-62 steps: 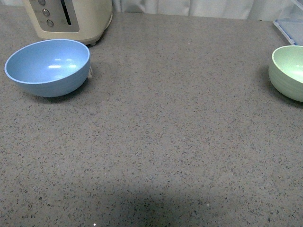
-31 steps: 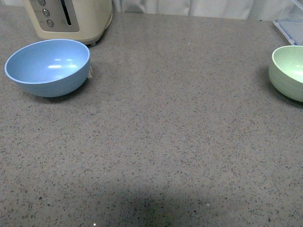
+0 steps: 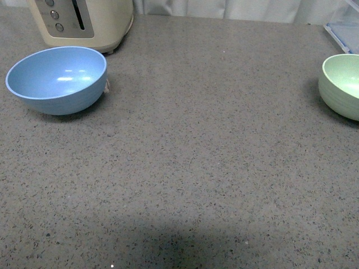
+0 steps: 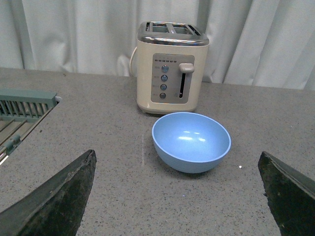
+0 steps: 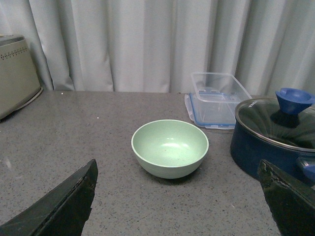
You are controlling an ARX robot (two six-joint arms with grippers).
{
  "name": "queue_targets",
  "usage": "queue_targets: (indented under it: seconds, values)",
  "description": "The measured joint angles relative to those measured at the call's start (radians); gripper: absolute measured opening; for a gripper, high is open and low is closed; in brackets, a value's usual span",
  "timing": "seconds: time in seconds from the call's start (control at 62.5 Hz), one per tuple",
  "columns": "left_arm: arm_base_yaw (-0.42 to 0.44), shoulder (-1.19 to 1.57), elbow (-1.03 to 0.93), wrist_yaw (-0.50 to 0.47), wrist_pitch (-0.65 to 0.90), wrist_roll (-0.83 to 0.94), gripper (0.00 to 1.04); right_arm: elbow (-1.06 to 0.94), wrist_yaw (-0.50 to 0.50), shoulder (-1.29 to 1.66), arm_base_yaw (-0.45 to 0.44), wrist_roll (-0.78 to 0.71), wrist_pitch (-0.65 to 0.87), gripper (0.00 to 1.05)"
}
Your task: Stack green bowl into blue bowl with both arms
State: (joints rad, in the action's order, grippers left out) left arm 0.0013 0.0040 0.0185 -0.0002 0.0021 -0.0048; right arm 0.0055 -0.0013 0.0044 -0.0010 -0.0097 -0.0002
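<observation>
Evidently nothing has shifted in the front view over the last 1 second: the blue bowl point(image 3: 56, 79) sits far left by the toaster point(image 3: 84, 22), the green bowl point(image 3: 342, 85) far right, well apart, so stacking has not begun. Left wrist view: the left gripper point(image 4: 175, 152) has its jaws spread wide, empty, blue bowl ahead. Right wrist view: the right gripper point(image 5: 177, 162) likewise gapes, facing the green bowl.
</observation>
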Motion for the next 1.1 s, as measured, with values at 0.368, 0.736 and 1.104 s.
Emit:
queue_targets:
  seconds: [0.368,0.736,1.104]
  values:
    - [0.0,0.0,0.0,0.0,0.0,0.0,0.98,0.0,0.0,0.0,0.0,0.0,0.0,0.95]
    - [0.0,0.0,0.0,0.0,0.0,0.0,0.98,0.0,0.0,0.0,0.0,0.0,0.0,0.95]
    - [0.068,0.57,0.174,-0.072,-0.068,-0.26,0.98,0.0,0.0,0.0,0.0,0.0,0.0,0.95]
